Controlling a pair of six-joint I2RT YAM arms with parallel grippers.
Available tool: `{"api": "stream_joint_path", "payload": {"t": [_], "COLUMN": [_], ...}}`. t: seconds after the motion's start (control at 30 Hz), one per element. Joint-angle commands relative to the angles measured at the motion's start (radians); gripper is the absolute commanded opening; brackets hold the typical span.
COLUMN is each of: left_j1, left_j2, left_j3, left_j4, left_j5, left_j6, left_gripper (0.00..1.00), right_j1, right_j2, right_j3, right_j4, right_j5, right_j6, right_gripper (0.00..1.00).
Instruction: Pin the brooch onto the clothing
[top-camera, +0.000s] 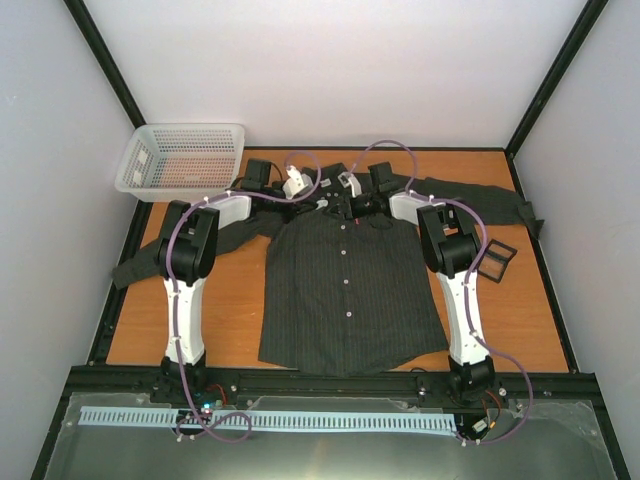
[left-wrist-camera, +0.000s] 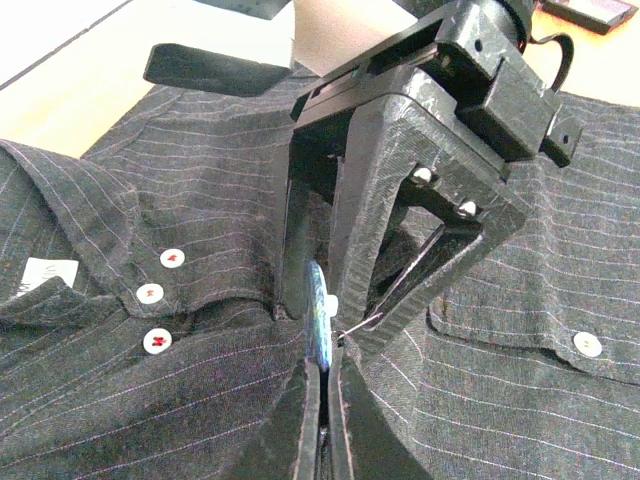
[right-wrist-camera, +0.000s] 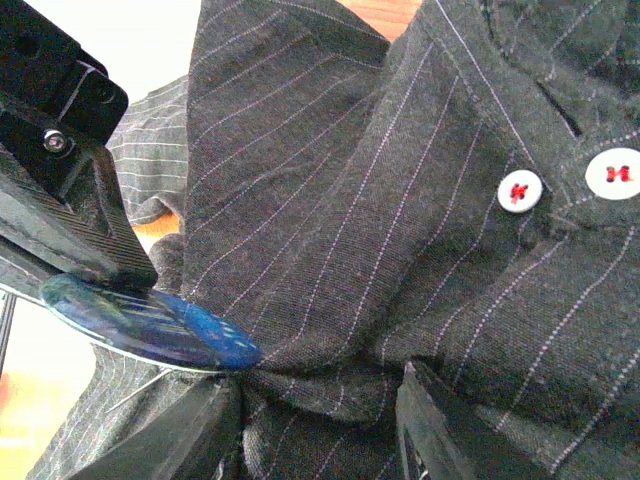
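brooch (left-wrist-camera: 316, 310), a round disc with a shiny blue face, sits clamped in the left jaws, which are pressed together on its edge. in the left wrist view it shows edge-on between the two dark fingers, just above the cloth. its thin metal pin (left-wrist-camera: 360, 322) sticks out to one side. in the right wrist view the brooch (right-wrist-camera: 140, 318) lies tilted, its lower rim touching a fold of the shirt (right-wrist-camera: 380, 200), and the pin (right-wrist-camera: 140, 388) shows as a fine wire under it.

the shirt (top-camera: 345, 300), dark with fine pale stripes, lies flat and face up on the wooden bench (top-camera: 230, 310). its sleeves are spread to both sides and a row of white buttons (top-camera: 346, 282) runs down the middle. both arms reach over it and meet at the collar end, so the brooch is up by the collar and the top buttons (left-wrist-camera: 157, 341). a white label (left-wrist-camera: 45, 275) shows inside the collar.

the right jaws stand partly apart. a ridge of cloth is gathered between the fingers (right-wrist-camera: 190, 440) and touches both of them, with creases running into the gap. two white buttons with red thread (right-wrist-camera: 519, 191) lie just beyond that ridge.

a white mesh basket (top-camera: 185, 128) stands at the far left corner of the bench. a small dark rectangular frame (top-camera: 495, 258) lies near the right arm (top-camera: 460, 290), well apart from the left arm (top-camera: 185, 270).
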Motion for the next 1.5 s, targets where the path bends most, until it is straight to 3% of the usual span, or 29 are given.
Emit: {"api": "stream_joint_path", "payload": {"t": [0.0,0.23,0.43,0.8,0.97,1.47], "left_j1": [0.006,0.011,0.027,0.046,0.046,0.046], "left_j2": [-0.011,-0.005,0.02,0.035,0.04,0.044], "left_j3": [0.049,0.044,0.066,0.087,0.092,0.102], "left_j4": [-0.022,-0.027,-0.05,-0.06,-0.075,-0.097], "left_j5": [0.116,0.134,0.139,0.176,0.17,0.216], "left_j6": [-0.021,-0.04,-0.051,-0.071,-0.062,-0.045], "left_gripper": [0.01,0.01,0.01,0.01,0.01,0.01], "right_j1": [0.003,0.002,-0.008,-0.017,-0.016,-0.017], "right_j2": [0.033,0.015,-0.069,-0.042,-0.049,0.003], "right_j3": [0.052,0.034,-0.096,-0.072,-0.082,-0.007], "right_j4": [0.022,0.017,0.105,0.136,0.165,0.154], "right_j5": [0.007,0.003,-0.041,-0.119,-0.112,-0.132], "right_j6": [0.03,0.018,-0.02,-0.01,0.013,0.051], "right_gripper": [0.4,0.42,0.55,0.6,0.67,0.62]}}
